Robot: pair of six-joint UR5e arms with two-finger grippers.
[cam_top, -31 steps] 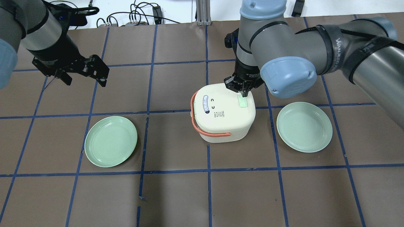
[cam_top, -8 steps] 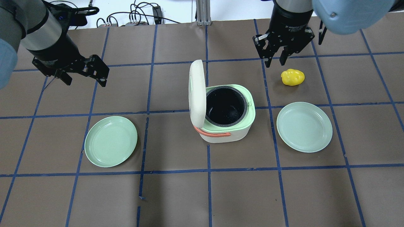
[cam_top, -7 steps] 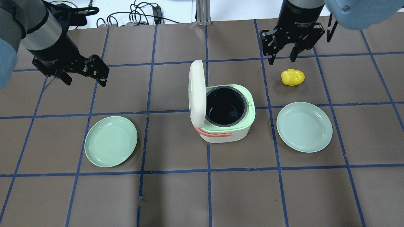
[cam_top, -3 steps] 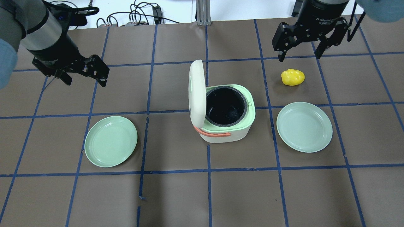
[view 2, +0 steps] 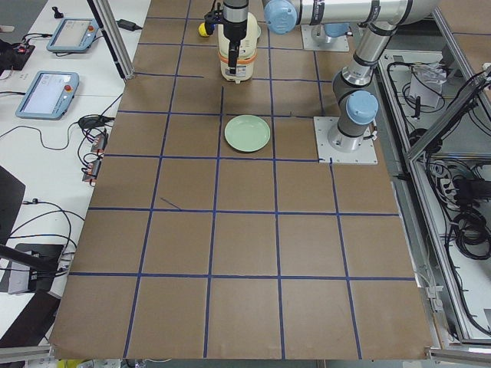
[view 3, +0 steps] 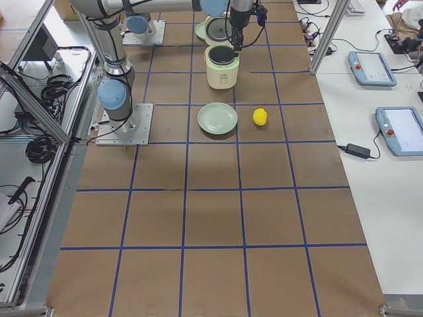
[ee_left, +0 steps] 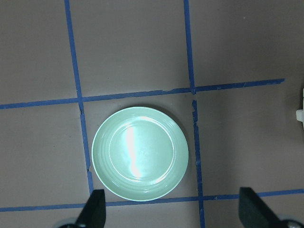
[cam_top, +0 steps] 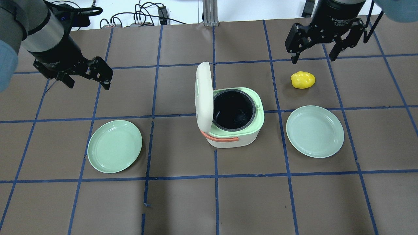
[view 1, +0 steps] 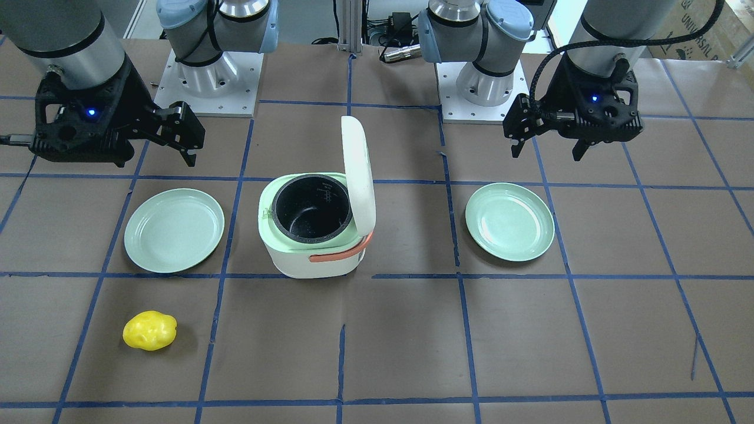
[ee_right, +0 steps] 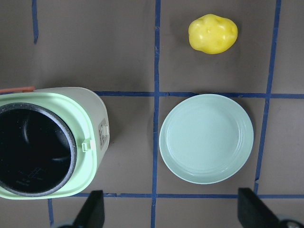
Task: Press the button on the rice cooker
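The cream rice cooker (cam_top: pixel 233 138) stands mid-table with its lid (cam_top: pixel 204 96) swung upright on the left, showing the dark inner pot (cam_top: pixel 232 109) and green rim. It also shows in the front view (view 1: pixel 306 259) and the right wrist view (ee_right: pixel 95 114). I cannot make out the lid's green button. My right gripper (cam_top: pixel 313 57) is open and empty, high at the back right, apart from the cooker. My left gripper (cam_top: pixel 88 84) is open and empty at the back left.
A green plate (cam_top: pixel 114 146) lies left of the cooker and another (cam_top: pixel 314 131) lies right of it. A yellow lumpy object (cam_top: pixel 303 80) lies behind the right plate, just below my right gripper. Cables run along the table's far edge.
The right gripper, earlier shut on the lid's green button, has lifted away to the back right and opened. The lid has sprung open. The left arm has not moved.
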